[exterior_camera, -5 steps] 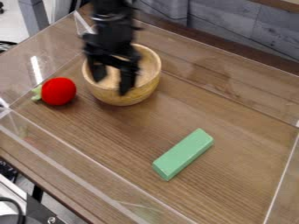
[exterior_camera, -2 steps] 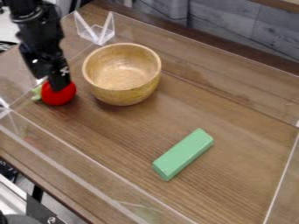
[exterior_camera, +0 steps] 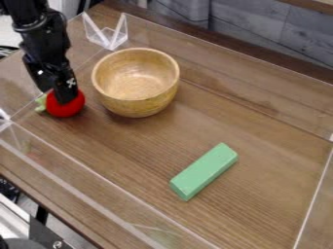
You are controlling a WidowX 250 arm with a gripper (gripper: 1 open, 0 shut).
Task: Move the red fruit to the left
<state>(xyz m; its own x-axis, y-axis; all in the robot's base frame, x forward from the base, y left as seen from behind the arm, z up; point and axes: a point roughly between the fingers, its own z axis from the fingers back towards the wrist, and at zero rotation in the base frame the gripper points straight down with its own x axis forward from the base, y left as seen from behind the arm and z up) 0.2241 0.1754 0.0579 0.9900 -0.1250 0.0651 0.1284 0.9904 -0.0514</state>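
The red fruit [exterior_camera: 66, 104] is a small round bright-red toy lying on the wooden table near its left edge, just left of the wooden bowl [exterior_camera: 135, 82]. My black gripper [exterior_camera: 56, 88] comes down from above directly over the fruit's top. Its jaws stand open, one finger on each side of the fruit's upper part. The fruit's top is partly hidden behind the fingers, but its green stem shows on the left. I cannot tell whether the fingers touch the fruit.
A green rectangular block [exterior_camera: 205, 171] lies at the front right. Clear plastic walls [exterior_camera: 78, 199] ring the table on the front, left and right. A clear folded piece [exterior_camera: 107, 31] stands behind the bowl.
A second ago my gripper hung over the wooden bowl. It has swung left and dropped over the red fruit. The fruit, bowl and block have stayed in place.
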